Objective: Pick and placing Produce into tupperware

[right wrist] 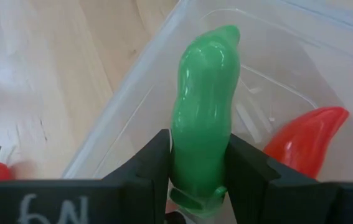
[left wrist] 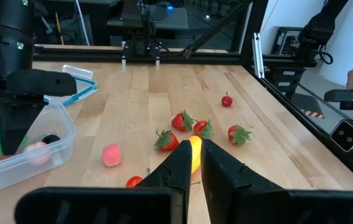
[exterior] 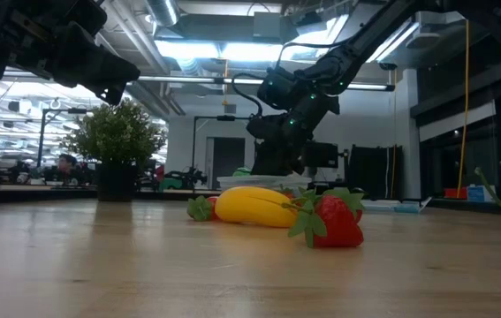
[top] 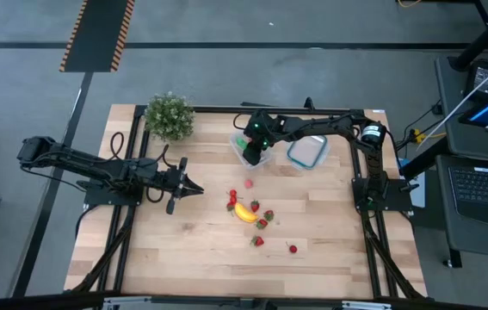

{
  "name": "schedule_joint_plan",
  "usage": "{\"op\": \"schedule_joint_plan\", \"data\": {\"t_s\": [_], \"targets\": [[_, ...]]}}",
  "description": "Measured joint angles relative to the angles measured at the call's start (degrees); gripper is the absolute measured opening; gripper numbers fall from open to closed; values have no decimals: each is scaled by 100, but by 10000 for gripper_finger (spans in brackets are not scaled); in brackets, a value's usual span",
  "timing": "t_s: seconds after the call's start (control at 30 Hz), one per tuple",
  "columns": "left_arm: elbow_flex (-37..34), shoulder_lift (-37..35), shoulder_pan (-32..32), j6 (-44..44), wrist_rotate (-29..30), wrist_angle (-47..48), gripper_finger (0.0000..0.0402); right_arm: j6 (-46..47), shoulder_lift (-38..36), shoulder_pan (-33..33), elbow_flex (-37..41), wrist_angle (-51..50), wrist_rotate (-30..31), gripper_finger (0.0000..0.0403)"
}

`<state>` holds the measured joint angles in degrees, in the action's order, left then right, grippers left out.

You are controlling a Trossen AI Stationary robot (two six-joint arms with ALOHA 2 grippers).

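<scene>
Your right tool [right wrist: 198,180] grips a green piece [right wrist: 204,106] between its two fingers, squeezed on its lower end, with the rest of it standing up past the fingertips. It hangs directly over the tupperware [top: 252,151], the clear container at the far side of the desk [top: 183,250], just beside the blue-rimmed clear piece [top: 307,151]. Look in the right wrist view and you see a red piece [right wrist: 304,140] already lying inside the container, beside the green one. The left wrist view shows a pale pink piece [left wrist: 36,151] inside too, against the near wall.

Your left tool [top: 194,189] waits above the desk left of centre, its fingers drawn nearly together with nothing between them, pointing toward the loose produce.

That produce sits in a cluster near the middle of the desk: the yellow banana [top: 245,213] with several strawberries [top: 268,215] close around it, one small red piece [top: 293,249] lying apart toward the near edge, and a pink piece [top: 249,183] between the cluster and the container. The potted plant [top: 169,115] stands at the far left corner, well apart from everything.
</scene>
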<state>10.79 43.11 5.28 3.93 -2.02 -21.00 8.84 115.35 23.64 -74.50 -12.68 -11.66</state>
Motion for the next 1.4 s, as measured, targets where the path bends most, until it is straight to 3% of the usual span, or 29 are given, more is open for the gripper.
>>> {"op": "schedule_joint_plan", "data": {"t_s": [0.27, 0.4, 0.5, 0.83, 1.13, 1.4], "targets": [[0, 0, 0, 2, 2, 0, 27, 6, 0, 0, 0, 1, -3, 122], [0, 0, 0, 1, 2, -2, 27, 20, 0, 2, 0, 1, -2, 160], [0, 0, 0, 1, 4, 0, 27, 8, 0, 2, 0, 16, 0, 163], [0, 0, 0, 2, 7, 0, 27, 38, 2, 2, -1, 494, 0, 102], [0, 0, 0, 2, 7, -2, 27, -85, 7, -60, -758, -663, -325, 72], [0, 0, 0, 2, 7, -1, 27, -440, -165, -400, -936, -952, -318, 7]]}}
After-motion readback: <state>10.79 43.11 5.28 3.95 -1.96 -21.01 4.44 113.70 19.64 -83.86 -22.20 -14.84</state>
